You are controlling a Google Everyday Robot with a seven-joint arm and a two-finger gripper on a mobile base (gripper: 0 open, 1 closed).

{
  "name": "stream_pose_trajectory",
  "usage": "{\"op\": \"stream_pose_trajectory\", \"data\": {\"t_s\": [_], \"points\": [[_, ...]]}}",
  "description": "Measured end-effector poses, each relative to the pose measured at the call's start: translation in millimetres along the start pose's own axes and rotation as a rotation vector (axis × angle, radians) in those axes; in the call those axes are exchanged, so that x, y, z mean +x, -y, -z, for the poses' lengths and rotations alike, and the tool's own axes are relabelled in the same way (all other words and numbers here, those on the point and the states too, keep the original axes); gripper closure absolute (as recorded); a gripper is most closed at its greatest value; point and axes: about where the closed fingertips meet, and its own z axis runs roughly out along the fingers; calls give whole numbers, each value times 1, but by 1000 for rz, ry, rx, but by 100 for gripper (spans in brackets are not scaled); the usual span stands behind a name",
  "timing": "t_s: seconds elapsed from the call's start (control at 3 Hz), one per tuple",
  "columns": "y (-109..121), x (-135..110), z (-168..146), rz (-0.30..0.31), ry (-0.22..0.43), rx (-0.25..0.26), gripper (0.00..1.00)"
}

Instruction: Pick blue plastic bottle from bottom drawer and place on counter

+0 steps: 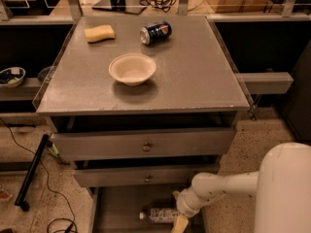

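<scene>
Care is needed: the blue plastic bottle (162, 214) lies on its side inside the bottom drawer (121, 202), the gripper (179, 224) low in that drawer's right part, its jaws open, so square it across the bottle's body before lifting.

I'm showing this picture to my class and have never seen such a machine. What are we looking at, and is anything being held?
One camera looks down on a grey drawer cabinet. The white shape at lower right is a robot arm. Its end effector is low in the open bottom drawer, beside the blue plastic bottle lying there. It is open and does not grip the bottle. On the counter sit a white bowl, a yellow sponge and a soda can on its side.
</scene>
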Motion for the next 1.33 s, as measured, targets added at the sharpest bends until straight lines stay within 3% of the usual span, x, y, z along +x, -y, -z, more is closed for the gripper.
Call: {"op": "stream_pose_trajectory", "data": {"t_s": [0.33,0.67,1.0,1.33], "points": [[1,0,-14,1,9,0,0],[20,-12,-51,21,33,-11,0],[20,-12,-51,21,33,-11,0],[21,-4,-73,7,47,-30,0]]}}
